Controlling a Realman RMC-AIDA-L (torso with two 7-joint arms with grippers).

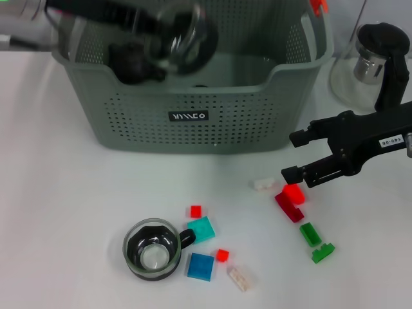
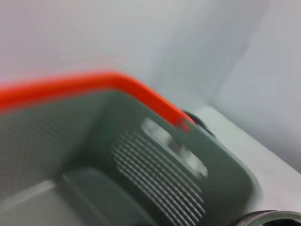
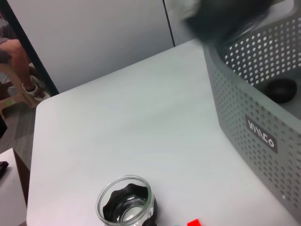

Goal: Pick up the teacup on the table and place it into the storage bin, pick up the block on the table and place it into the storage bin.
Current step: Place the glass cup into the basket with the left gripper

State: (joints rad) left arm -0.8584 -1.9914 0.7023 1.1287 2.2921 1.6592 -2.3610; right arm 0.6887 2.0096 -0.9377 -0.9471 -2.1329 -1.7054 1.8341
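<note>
- We count one storage bin (image 1: 193, 122), a grey-green plastic basket with perforated walls, an orange-red handle tip and a small black label with white lettering, standing at the far side of the white table (image 1: 58, 193).
- We count two glass teacups. One teacup on the table (image 1: 152, 250) sits near the front edge, clear glass with a dark, lobed inner part and a dark handle, upright.
- The second cup (image 1: 187, 35) is blurred, above the bin's open top near its middle, at the left gripper (image 1: 138, 61).
- We count about ten small plastic blocks scattered on the table: two teal-blue squares (image 1: 201, 266) just beside the teacup's handle, two small red cubes, two whitish bricks, a dark red piece, a bright red block (image 1: 294, 192), and two green bricks at the right.
- A glass pot with a black lid (image 1: 370, 61) stands right of the bin.
- The left gripper is a dark blurred shape over the bin; its fingers are nearly closed and grip the cup.
- The right gripper (image 1: 295, 158) is black, well above the table right of the bin, its two fingers spread apart, the lower tip beside the bright red block in the head view; we cannot tell whether it touches.
- A dark round object (image 3: 280, 89) lies on the bin's floor.
</note>
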